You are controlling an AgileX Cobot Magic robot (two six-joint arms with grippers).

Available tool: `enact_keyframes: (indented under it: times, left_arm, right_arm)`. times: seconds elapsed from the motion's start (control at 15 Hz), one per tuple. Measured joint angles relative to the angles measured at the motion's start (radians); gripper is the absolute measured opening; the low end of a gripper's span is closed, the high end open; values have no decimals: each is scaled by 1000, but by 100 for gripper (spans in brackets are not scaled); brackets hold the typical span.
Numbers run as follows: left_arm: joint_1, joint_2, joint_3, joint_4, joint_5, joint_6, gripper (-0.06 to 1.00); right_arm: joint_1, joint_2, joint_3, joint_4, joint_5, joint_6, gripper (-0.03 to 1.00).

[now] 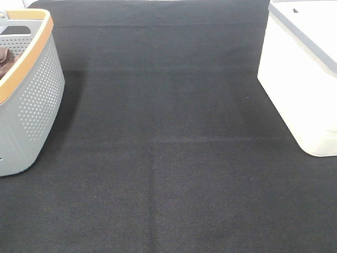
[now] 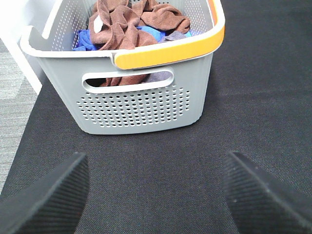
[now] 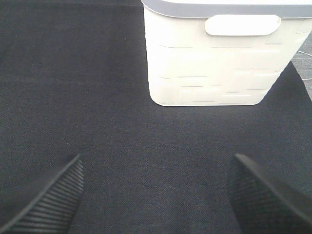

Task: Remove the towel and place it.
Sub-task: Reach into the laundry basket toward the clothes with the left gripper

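I see the towel (image 2: 117,34), reddish-brown, crumpled in the grey basket (image 2: 146,105) at the surface's (image 1: 168,158) left; its white tag (image 2: 97,22) is too small to read. Left gripper (image 2: 156,195) and right gripper (image 3: 156,195) are both spread apart.

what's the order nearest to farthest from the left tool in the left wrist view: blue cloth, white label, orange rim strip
From the left tool:
1. orange rim strip, on the near edge of the grey basket
2. blue cloth, inside, just behind that edge
3. white label, farther back inside
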Motion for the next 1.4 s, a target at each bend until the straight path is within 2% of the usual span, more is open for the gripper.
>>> enact_keyframes:
  times: [0.6, 0.87, 0.93, 1.07, 1.2, 1.33, 1.4]
  left_arm:
    - [0, 0, 0, 11, 0, 0, 72]
    - [0, 48, -10, 11, -19, 0, 64]
    - [0, 96, -30, 15, -77, 0, 60]
    - [0, 218, -74, 65, -256, 0, 57]
    - [0, 393, -133, 131, -391, -52, 56]
    - [0, 600, -230, 176, -436, -183, 56]
    - [0, 760, -328, 192, -425, -249, 56]
  right_arm:
    - [0, 0, 0, 0, 0, 0, 76]
    - [0, 0, 0, 0, 0, 0, 76]
    - [0, 0, 0, 0, 0, 0, 76]
    - [0, 0, 0, 0, 0, 0, 76]
    - [0, 0, 0, 0, 0, 0, 76]
    - [0, 0, 0, 0, 0, 0, 76]
    - [0, 0, 0, 0, 0, 0, 76]
